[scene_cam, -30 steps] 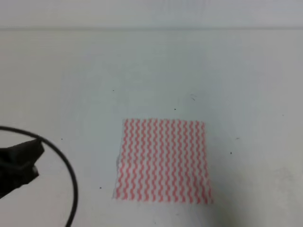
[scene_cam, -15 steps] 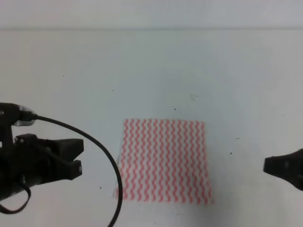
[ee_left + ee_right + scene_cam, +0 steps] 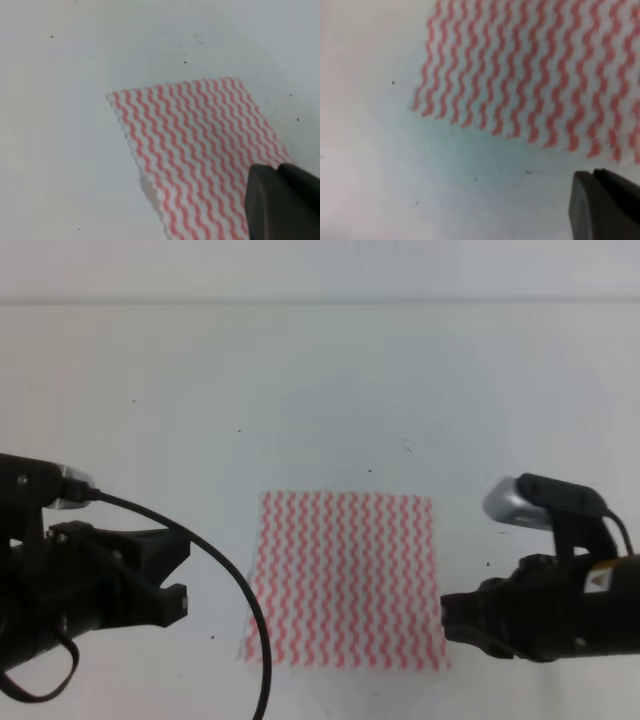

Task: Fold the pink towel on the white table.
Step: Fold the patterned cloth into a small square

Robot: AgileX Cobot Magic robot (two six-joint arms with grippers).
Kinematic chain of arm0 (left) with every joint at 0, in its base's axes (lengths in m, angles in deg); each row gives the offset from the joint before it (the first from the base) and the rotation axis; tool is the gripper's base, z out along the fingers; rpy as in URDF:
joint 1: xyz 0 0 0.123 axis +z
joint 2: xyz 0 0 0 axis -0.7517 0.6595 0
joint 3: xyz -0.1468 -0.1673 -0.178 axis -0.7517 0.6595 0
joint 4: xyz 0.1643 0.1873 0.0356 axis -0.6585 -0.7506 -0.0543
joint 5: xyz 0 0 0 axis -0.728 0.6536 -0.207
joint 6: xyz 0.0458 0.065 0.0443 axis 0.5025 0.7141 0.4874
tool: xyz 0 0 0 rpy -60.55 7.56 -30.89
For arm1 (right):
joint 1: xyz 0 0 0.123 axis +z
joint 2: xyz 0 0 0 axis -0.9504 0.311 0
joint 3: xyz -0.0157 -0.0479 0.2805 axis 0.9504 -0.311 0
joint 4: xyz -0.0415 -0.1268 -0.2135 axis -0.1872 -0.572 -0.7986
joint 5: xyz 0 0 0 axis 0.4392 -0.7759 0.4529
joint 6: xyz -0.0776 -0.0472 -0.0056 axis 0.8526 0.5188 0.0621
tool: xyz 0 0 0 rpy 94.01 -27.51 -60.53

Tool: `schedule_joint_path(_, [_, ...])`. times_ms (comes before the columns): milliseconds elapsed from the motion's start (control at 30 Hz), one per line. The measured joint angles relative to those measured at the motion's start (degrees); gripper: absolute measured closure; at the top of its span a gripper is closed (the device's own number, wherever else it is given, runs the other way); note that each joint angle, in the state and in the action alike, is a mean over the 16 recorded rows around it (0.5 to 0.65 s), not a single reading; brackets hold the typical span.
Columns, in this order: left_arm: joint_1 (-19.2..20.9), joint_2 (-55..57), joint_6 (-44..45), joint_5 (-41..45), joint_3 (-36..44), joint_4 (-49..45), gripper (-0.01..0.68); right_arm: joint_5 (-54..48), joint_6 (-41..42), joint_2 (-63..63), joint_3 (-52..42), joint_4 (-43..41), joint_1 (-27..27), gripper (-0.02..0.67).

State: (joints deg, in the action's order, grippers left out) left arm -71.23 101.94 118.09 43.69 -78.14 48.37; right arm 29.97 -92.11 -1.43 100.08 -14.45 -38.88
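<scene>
The pink towel [image 3: 345, 580] lies flat on the white table [image 3: 320, 380], a rectangle of pink and white wavy stripes. My left gripper [image 3: 178, 575] hovers to its left, pointing at the left edge and a short way off it. At the lower right corner my right gripper [image 3: 447, 615] has its tip by the cloth's edge. In the left wrist view the towel [image 3: 200, 150] fills the middle, and the gripper [image 3: 277, 169] shows as dark fingers pressed together. The right wrist view shows the towel [image 3: 535, 75] above the gripper [image 3: 594, 172], which looks the same.
A black cable [image 3: 240, 600] loops from the left arm down past the towel's lower left corner. A silver camera housing [image 3: 510, 502] sits on the right arm. Small dark specks dot the table. The table's far edge [image 3: 320, 302] runs across the top.
The right arm has come in from the right edge to the towel's lower right corner. The left arm has moved a little further right. The towel has not moved.
</scene>
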Motion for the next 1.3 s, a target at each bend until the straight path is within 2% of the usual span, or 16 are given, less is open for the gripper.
schedule_joint_path(233, [0.0,0.1,0.8,0.3,0.0,-0.1,0.675,0.1,-3.2,7.8,2.3,-3.2,2.1,0.666])
schedule_joint_path(433, [0.0,0.2,1.2,0.9,0.0,-0.1,0.675,-0.3,-3.9,11.7,3.4,-4.4,2.9,0.637])
schedule_joint_path(567, [0.0,0.2,1.4,1.5,0.0,-0.1,0.675,-0.5,-5.6,12.7,3.6,-6.1,3.1,0.581])
schedule_joint_path(967, [0.0,0.3,1.4,3.2,0.0,-0.2,0.675,0.3,-13.1,13.0,3.7,-11.0,2.8,0.350])
schedule_joint_path(1100, [0.0,0.3,1.4,3.6,0.0,-0.2,0.675,0.8,-14.2,13.0,3.7,-11.5,2.6,0.322])
schedule_joint_path(1300, [0.0,0.3,1.4,4.0,0.0,-0.2,0.675,1.3,-14.2,14.1,3.7,-11.6,2.2,0.331])
